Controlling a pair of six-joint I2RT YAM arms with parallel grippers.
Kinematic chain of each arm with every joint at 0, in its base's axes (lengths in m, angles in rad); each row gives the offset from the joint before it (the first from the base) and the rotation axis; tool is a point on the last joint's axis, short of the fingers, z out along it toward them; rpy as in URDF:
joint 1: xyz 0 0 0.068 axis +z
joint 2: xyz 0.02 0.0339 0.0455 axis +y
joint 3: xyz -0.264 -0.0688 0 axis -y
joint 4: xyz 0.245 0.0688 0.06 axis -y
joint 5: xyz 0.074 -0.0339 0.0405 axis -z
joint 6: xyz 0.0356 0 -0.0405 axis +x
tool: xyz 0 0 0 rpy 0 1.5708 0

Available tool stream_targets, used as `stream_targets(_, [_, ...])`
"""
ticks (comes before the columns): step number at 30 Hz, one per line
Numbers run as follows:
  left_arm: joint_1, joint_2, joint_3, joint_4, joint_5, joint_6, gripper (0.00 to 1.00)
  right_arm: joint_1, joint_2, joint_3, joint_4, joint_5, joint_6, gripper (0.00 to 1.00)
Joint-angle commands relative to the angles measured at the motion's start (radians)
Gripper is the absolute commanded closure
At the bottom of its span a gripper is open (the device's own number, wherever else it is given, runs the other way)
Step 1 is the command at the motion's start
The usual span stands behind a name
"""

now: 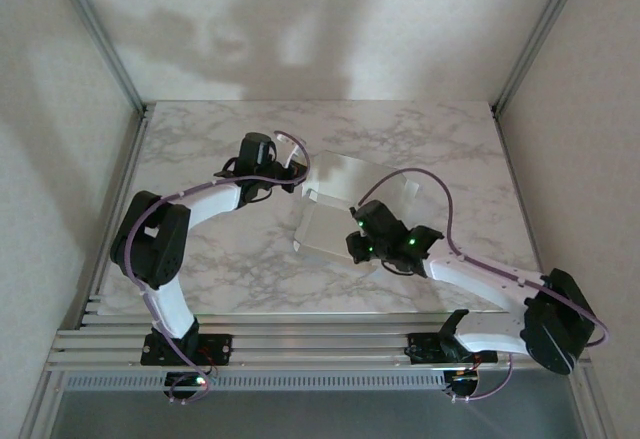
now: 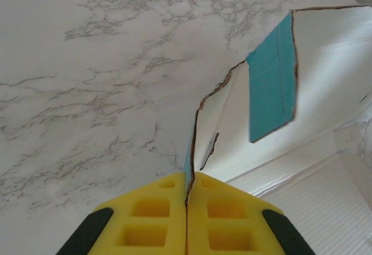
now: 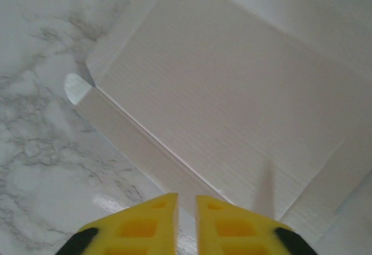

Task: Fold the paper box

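The paper box (image 1: 330, 227) lies partly formed in the middle of the marble table, its pale inside face (image 3: 232, 92) up. My left gripper (image 2: 187, 176) is shut on the edge of a raised flap (image 2: 232, 127) at the box's far-left side. A turquoise strip (image 2: 270, 86) of the outer face shows on a folded flap beside it. In the top view the left gripper (image 1: 290, 166) sits at the box's back-left corner. My right gripper (image 3: 186, 198) hovers over the near side wall (image 3: 139, 150), jaws nearly together with a thin gap and nothing between them. It shows in the top view as the right gripper (image 1: 358, 229) at the box's near-right edge.
The marble table (image 1: 200, 259) has free room left of the box and at the back. Metal frame posts (image 1: 115, 59) and pale walls bound the table on both sides. A rail (image 1: 300, 344) runs along the near edge by the arm bases.
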Motion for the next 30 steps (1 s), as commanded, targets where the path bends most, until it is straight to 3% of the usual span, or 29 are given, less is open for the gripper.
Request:
stream_targets(1, [-0.018, -0.021, 0.020, 0.017, -0.033, -0.027, 0.93, 0.015, 0.057, -0.045, 0.155, 0.022, 0.099, 0.97])
stream_targets(5, [-0.031, -0.017, 0.020, 0.011, -0.067, -0.033, 0.93, 0.018, 0.138, -0.070, 0.186, 0.052, 0.139, 1.00])
stream_targets(18, [-0.061, -0.007, 0.005, 0.033, -0.128, -0.075, 0.93, 0.020, 0.369, -0.058, 0.306, -0.013, 0.211, 1.00])
stream_targets(30, [-0.069, -0.009, -0.077, 0.067, -0.160, -0.074, 0.93, 0.027, 0.404, -0.028, 0.318, -0.039, 0.232, 1.00])
